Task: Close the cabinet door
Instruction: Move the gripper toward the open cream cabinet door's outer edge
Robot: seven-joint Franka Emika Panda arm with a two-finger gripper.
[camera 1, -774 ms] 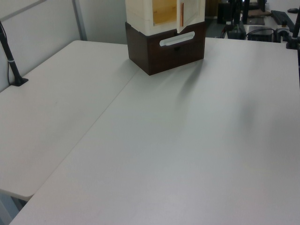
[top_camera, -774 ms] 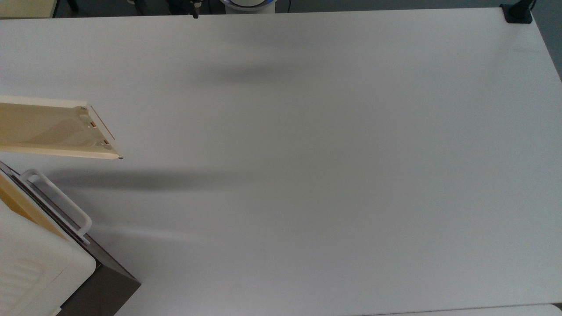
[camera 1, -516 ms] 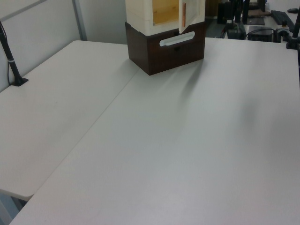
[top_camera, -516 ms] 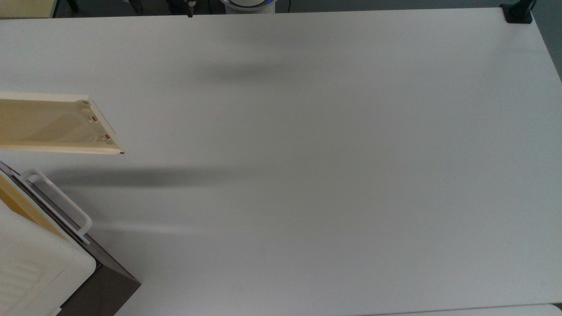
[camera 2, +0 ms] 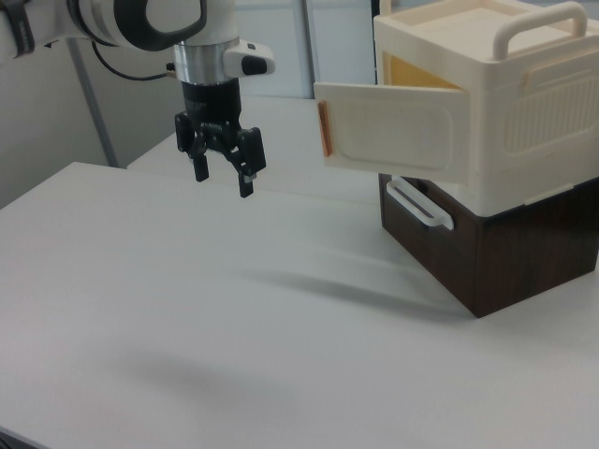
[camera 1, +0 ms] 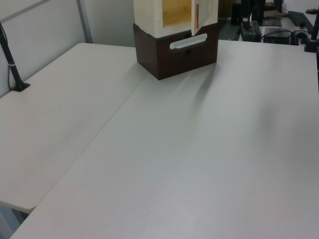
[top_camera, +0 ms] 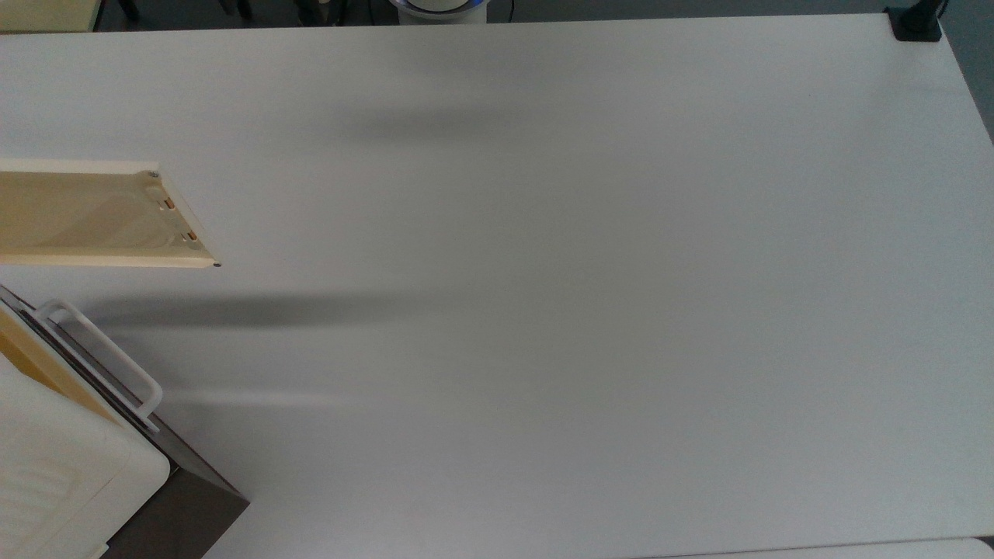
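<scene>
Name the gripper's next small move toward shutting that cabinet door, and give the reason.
Probably move the gripper toward the right view's right, up to the free edge of the cabinet door. The door stands swung open from the cream cabinet, and the gripper, open and empty, hangs above the table apart from the door.

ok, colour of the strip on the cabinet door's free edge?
Copper-orange, on the cream-white cabinet door; clearest in the right view.
</scene>
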